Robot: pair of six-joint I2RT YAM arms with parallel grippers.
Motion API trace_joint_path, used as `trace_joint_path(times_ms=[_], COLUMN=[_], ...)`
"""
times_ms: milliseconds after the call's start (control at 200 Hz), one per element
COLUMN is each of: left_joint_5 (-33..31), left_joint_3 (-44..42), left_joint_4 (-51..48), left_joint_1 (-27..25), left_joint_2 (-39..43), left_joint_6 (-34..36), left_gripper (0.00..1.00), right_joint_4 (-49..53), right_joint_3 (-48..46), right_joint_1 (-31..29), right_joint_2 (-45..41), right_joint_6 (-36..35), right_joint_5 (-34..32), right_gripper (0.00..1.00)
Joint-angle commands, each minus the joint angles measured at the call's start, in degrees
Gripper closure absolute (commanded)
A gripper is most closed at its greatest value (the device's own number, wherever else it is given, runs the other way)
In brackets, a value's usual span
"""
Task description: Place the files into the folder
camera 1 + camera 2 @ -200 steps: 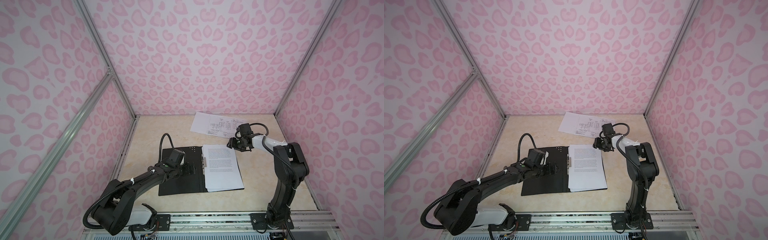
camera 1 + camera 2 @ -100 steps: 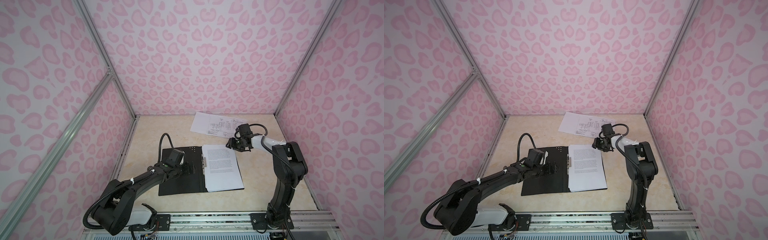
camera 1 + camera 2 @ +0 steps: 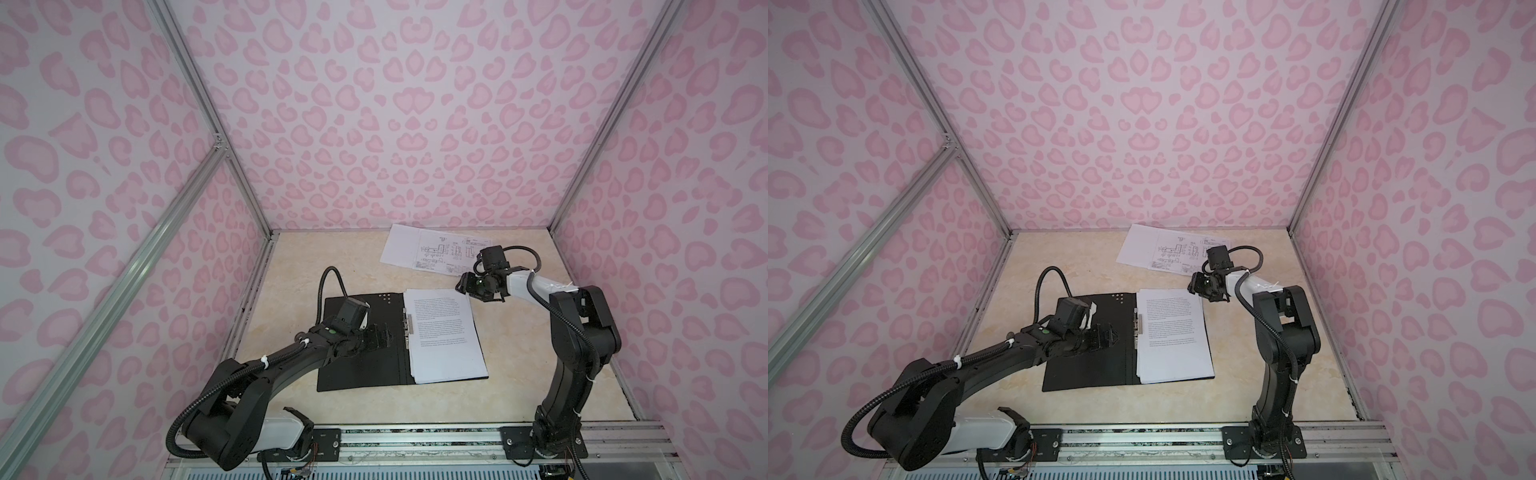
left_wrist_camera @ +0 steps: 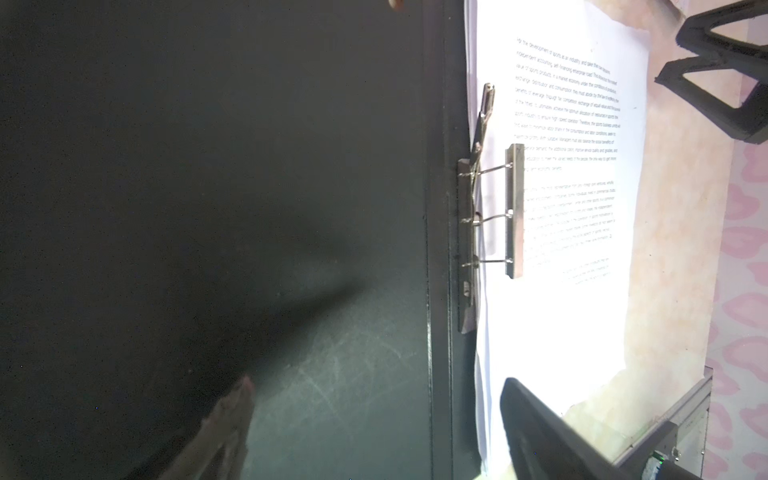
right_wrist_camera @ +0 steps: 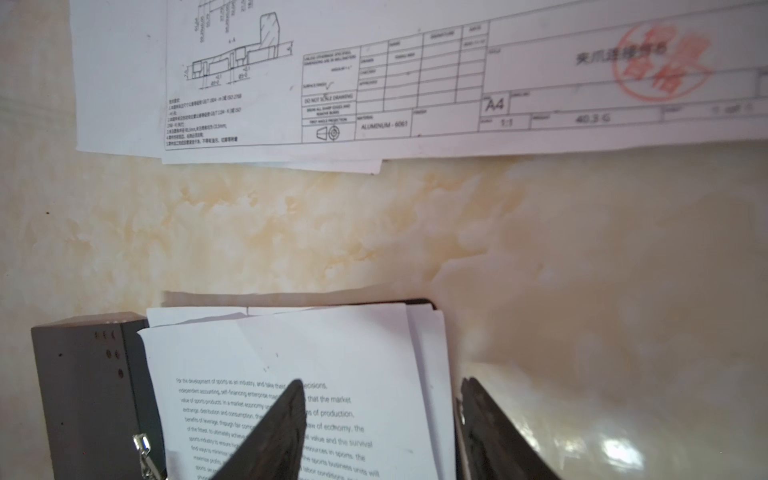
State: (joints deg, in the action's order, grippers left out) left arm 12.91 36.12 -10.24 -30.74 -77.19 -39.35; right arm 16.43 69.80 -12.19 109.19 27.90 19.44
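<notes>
Left fingers [image 4: 536,428] apart, unmoved over folder [image 3: 353,370] | right fingers [image 5: 282,432] apart, barely shifted at files [image 3: 446,345] corner

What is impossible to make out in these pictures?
- Folder outside: faces down, both top views.
- Sheet count in the stack on it: edges overlap, right wrist view.
- Red stamp on the drawing sheet: blurred, right wrist view.
- Left end effector tips: black against the black folder, both top views.
</notes>
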Motion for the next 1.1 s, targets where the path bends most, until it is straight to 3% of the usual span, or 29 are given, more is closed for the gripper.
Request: trace_joint_path(times_ms=[0,730,1095], left_joint_5=[0.19,0.37,1.24], left_joint_3=[0.02,-0.01,0.67], left_joint_4=[0.9,1.1,2.98], left_joint_1=[0.07,0.11,0.15], left_joint_2=[-0.07,-0.06,-4.32], left_joint_6=[-0.11,0.02,-0.07], left_gripper=[0.06,0.06,0.06], right_joint_4=[0.42,-1.77,2.46], right_joint_3=[0.27,1.04,2.7], right_joint_1=[-0.04,-1.26,-2.94], right_joint_2=[1.27,3.57,2.63], right_joint_6=[0.3,2.23,-0.08], right_joint_5=[-1.12,2.27,-5.69], right_gripper=[0.39,0.41,0.4])
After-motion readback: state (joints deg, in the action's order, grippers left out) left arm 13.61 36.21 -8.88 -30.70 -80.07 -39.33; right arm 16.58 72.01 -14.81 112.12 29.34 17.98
